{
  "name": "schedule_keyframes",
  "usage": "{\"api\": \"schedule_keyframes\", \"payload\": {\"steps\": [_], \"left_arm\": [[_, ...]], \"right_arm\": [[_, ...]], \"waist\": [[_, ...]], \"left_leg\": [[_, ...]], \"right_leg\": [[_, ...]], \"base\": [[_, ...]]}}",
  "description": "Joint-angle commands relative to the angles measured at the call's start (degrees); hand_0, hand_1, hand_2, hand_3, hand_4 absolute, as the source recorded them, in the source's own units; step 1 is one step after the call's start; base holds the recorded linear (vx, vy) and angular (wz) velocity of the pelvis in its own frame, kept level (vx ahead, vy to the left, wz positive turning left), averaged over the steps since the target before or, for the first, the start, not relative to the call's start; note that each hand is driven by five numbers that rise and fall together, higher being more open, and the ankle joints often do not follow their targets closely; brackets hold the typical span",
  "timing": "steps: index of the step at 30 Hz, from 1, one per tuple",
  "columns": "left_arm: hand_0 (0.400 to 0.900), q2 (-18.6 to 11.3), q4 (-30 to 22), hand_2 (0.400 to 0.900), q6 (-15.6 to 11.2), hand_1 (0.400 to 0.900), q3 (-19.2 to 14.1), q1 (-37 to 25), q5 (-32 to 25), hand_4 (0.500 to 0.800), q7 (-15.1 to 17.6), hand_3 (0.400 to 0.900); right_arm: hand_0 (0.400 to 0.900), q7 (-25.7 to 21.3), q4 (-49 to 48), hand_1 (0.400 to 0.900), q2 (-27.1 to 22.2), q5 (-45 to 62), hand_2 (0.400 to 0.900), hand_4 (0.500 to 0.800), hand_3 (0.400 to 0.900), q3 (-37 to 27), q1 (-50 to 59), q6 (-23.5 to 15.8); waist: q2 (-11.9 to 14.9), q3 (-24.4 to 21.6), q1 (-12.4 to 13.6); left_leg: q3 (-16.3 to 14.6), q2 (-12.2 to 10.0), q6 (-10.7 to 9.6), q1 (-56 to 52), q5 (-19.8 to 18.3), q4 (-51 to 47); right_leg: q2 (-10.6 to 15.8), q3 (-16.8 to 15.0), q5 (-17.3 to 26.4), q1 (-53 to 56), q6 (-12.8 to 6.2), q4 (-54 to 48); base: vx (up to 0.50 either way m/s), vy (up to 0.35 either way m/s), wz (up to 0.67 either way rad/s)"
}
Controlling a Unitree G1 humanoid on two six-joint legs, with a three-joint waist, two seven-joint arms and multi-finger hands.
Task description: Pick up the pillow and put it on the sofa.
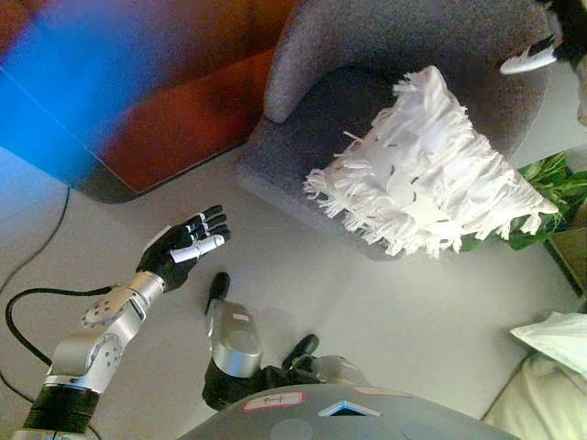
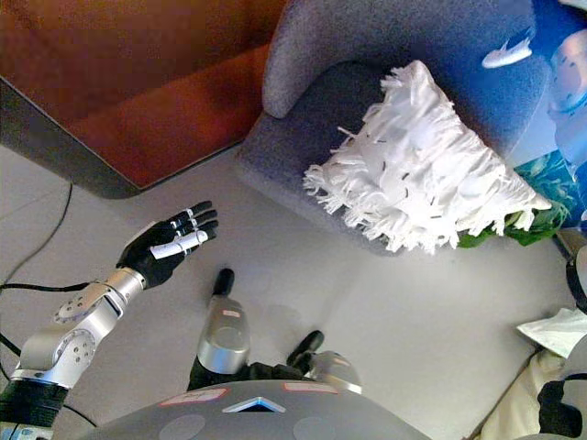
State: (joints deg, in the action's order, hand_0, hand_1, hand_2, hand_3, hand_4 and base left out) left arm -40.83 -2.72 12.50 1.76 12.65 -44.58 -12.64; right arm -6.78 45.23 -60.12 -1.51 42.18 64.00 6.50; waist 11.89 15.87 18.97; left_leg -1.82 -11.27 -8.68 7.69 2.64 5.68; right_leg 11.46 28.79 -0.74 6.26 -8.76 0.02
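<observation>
— What do you see of the pillow [image 1: 424, 174]?
— Shaggy white cloth, all fringe.
— And your sofa [image 1: 367, 64]?
— Grey matt fabric, slightly rough. The floor [image 1: 367, 302] looks smooth; the left hand [image 1: 183, 246] dark, matt, with a white strip along the thumb.

The right hand [image 1: 541, 57] shows only as a white-tipped sliver at the 2 o'clock corner, cut off by the edge, so its fingers cannot be read. The pillow [image 1: 424, 174] covers most of the seat of the grey sofa [image 1: 367, 55], whose back runs out past the top edge. The pillow's 4 o'clock corner hides part of the green plant [image 1: 550, 188]. At 5 o'clock, a pale cloth [image 1: 559, 335] is cut off by the right edge.
</observation>
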Motion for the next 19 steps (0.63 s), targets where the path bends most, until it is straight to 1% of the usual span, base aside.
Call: {"api": "schedule_keyframes", "payload": {"steps": [1, 3, 4, 6, 8, 9, 10, 12, 14, 15, 17, 19], "left_arm": [[0.900, -1.24, -8.32, 0.900, -3.68, 0.900, 1.04, -2.10, 1.92, 0.800, -1.82, 0.900], [0.900, -0.99, -7.76, 0.900, -4.19, 0.900, 1.60, -2.07, 1.84, 0.800, -1.26, 0.900], [0.900, -0.78, -7.64, 0.900, -3.98, 0.900, 1.83, -2.28, 1.70, 0.800, -0.70, 0.900], [0.900, -0.36, -7.10, 0.900, -4.38, 0.900, 2.25, -2.92, 2.14, 0.800, -0.66, 0.900], [0.900, 0.04, -6.92, 0.900, -4.95, 0.900, 2.99, -3.36, 2.47, 0.800, -0.58, 0.900], [0.900, 0.04, -6.92, 0.900, -5.01, 0.900, 3.11, -3.48, 2.55, 0.800, -0.62, 0.900], [0.900, 0.75, -6.70, 0.900, -5.17, 0.900, 3.37, -3.80, 3.01, 0.800, -0.82, 0.900], [0.900, 1.13, -6.58, 0.900, -5.54, 0.900, 4.00, -4.34, 3.01, 0.800, -0.62, 0.900], [0.900, 2.03, -6.11, 0.900, -6.63, 0.900, 4.80, -5.00, 4.27, 0.800, -0.84, 0.900], [0.900, 2.27, -6.03, 0.900, -7.02, 0.900, 5.29, -5.47, 4.38, 0.800, -0.33, 0.900], [0.900, 3.40, -5.26, 0.900, -7.59, 0.900, 5.98, -6.13, 3.95, 0.800, 0.82, 0.900], [0.900, 4.82, -4.70, 0.900, -7.75, 0.900, 6.08, -6.54, 2.94, 0.800, 1.69, 0.900]], "right_arm": [[0.900, -7.65, -2.88, 0.900, -1.65, 1.26, 0.900, 0.800, 0.900, -4.93, 2.65, 0.94], [0.900, -8.43, -5.41, 0.900, -0.68, 1.69, 0.900, 0.800, 0.900, -7.71, -0.69, 0.72], [0.900, -9.11, -6.92, 0.900, -0.39, 2.04, 0.900, 0.800, 0.900, -9.10, -2.41, 0.39], [0.900, -9.58, -9.53, 0.900, 0.34, 1.46, 0.900, 0.800, 0.900, -11.76, -5.05, 0.65], [0.900, -10.39, -10.48, 0.900, 0.52, 2.79, 0.900, 0.800, 0.900, -13.80, -7.35, 0.05], [0.900, -10.37, -10.59, 0.900, 0.48, 3.00, 0.900, 0.800, 0.900, -14.13, -7.66, 0.04], [0.900, -10.91, -12.51, 0.900, 0.87, 4.05, 0.900, 0.800, 0.900, -16.26, -10.04, 0.38], [0.900, -11.79, -14.60, 0.900, 1.32, 5.58, 0.900, 0.800, 0.900, -18.77, -12.55, 0.98], [0.900, -12.94, -17.02, 0.900, 3.06, 7.09, 0.900, 0.800, 0.900, -22.54, -17.15, -0.04], [0.900, -13.00, -19.15, 0.900, 3.88, 6.99, 0.900, 0.800, 0.900, -24.10, -19.04, 0.16], [0.900, -13.26, -24.44, 0.900, 6.18, 7.15, 0.900, 0.800, 0.900, -27.25, -24.65, -0.40], [0.900, -13.57, -31.56, 0.900, 9.68, 7.14, 0.900, 0.800, 0.900, -30.86, -31.49, -0.48]], "waist": [[-1.07, -4.01, -0.71], [-1.59, -4.82, -1.66], [-1.80, -5.12, -2.11], [-2.00, -5.68, -3.30], [-2.54, -6.02, -3.73], [-2.34, -6.12, -3.81], [-3.10, -6.39, -4.54], [-3.26, -7.00, -5.48], [-4.03, -7.40, -6.52], [-4.10, -7.74, -7.15], [-4.68, -8.38, -8.88], [-5.34, -8.83, -10.72]], "left_leg": [[-1.67, -4.99, 1.75, -6.20, -2.20, -1.02], [-2.47, -4.80, 2.07, -7.82, -2.45, -1.82], [-2.80, -4.62, 2.19, -8.44, -2.41, -2.34], [-3.26, -3.91, 2.51, -8.85, -2.03, -3.29], [-3.79, -3.74, 2.49, -9.96, -1.80, -4.88], [-3.76, -3.46, 2.59, -9.80, -1.46, -5.13], [-4.27, -3.18, 2.65, -10.94, -1.18, -6.76], [-4.46, -2.42, 2.91, -11.01, -0.40, -8.15], [-5.02, -2.05, 3.09, -11.94, -0.15, -9.46], [-5.21, -1.64, 3.28, -11.73, 0.14, -9.67], [-5.85, -1.20, 3.66, -12.11, 0.08, -9.93], [-6.51, -0.74, 4.12, -12.67, -0.25, -9.98]], "right_leg": [[4.45, -1.95, 12.51, -3.55, -4.16, -3.29], [4.78, -2.57, 12.58, -3.51, -4.27, -3.05], [4.89, -2.91, 12.60, -3.54, -4.26, -2.90], [5.34, -3.23, 12.77, -3.96, -4.19, -2.58], [5.16, -3.43, 12.75, -3.66, -4.29, -2.66], [5.39, -3.41, 12.86, -3.89, -4.26, -2.65], [5.00, -3.67, 12.77, -3.54, -4.22, -2.73], [5.02, -3.99, 12.84, -3.91, -4.19, -2.84], [4.42, -4.59, 12.60, -3.45, -4.01, -3.13], [4.44, -4.91, 12.60, -3.63, -3.91, -3.16], [3.97, -6.06, 12.22, -3.66, -3.64, -3.24], [3.68, -7.41, 12.02, -3.83, -3.42, -3.10]], "base": [[0.09, 0.056, -0.21], [0.08, 0.068, -0.23], [0.03, 0.059, -0.21], [0.00, 0.041, -0.15], [-0.01, 0.028, -0.09], [-0.01, 0.035, -0.09], [-0.03, 0.046, -0.07], [-0.03, 0.054, -0.09], [-0.03, 0.053, -0.10], [-0.03, 0.067, -0.12], [-0.03, 0.078, -0.18], [-0.02, 0.071, -0.20]]}}
